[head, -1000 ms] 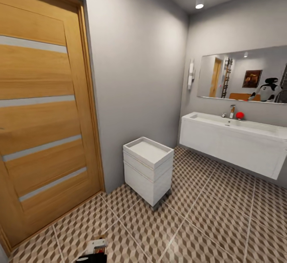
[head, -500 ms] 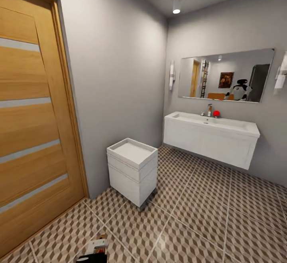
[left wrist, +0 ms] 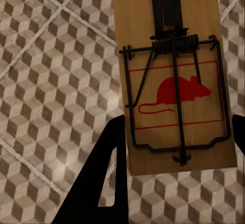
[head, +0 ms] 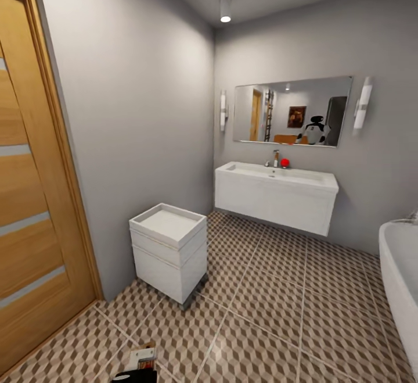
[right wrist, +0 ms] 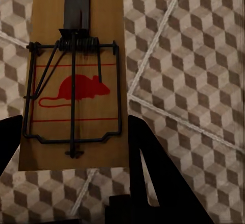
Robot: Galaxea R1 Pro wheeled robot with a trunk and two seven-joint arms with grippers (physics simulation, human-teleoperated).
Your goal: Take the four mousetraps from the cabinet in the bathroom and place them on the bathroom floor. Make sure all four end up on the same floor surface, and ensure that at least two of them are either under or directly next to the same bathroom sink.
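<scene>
Cube-patterned bathroom floor [head: 273, 307] stretches to a wall-hung white sink [head: 277, 195] under a mirror [head: 292, 111], with a small white drawer unit [head: 168, 250] near the wooden door [head: 29, 208]. Seen by the left wrist camera, the left gripper [left wrist: 176, 147] has its 2 dark fingers closed against the sides of a mousetrap [left wrist: 171, 76], held above the tiles. Likewise the right gripper [right wrist: 71, 142] clamps a second mousetrap [right wrist: 76, 76] over the floor.
</scene>
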